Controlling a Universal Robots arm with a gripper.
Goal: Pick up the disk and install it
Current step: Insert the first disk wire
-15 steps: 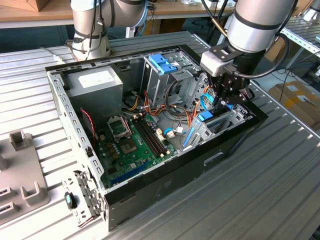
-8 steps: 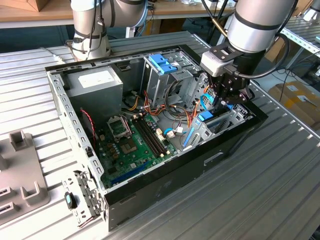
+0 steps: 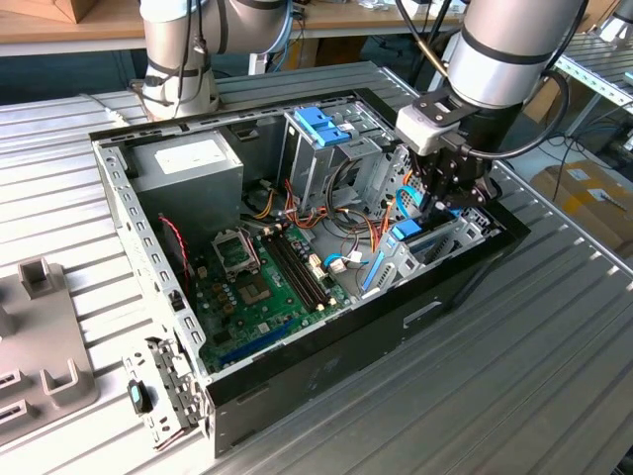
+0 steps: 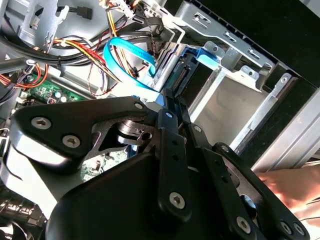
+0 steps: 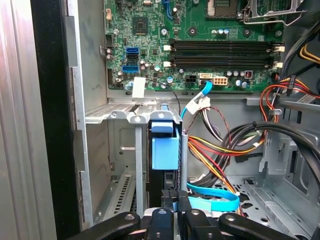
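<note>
Exterior view showed my claw (image 3: 441, 206) closed atop the disk (image 3: 407, 232), part-seated at the case's (image 3: 326, 381) three o'clock. Seating it, I judged, needed a straight push.

Counted one open computer case (image 3: 326, 381). Inside case: one motherboard (image 3: 257, 287), one grey power supply (image 3: 188, 163), one drive cage (image 3: 315, 158), one disk (image 5: 165, 152). One claw (image 3: 442, 203) over case.

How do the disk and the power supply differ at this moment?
The disk is slim, on edge in a bay at the tool; the power supply is a bulky box across the case. The disk wears a light-blue carrier; the power supply a white sticker. Both sit inside the case.
</note>
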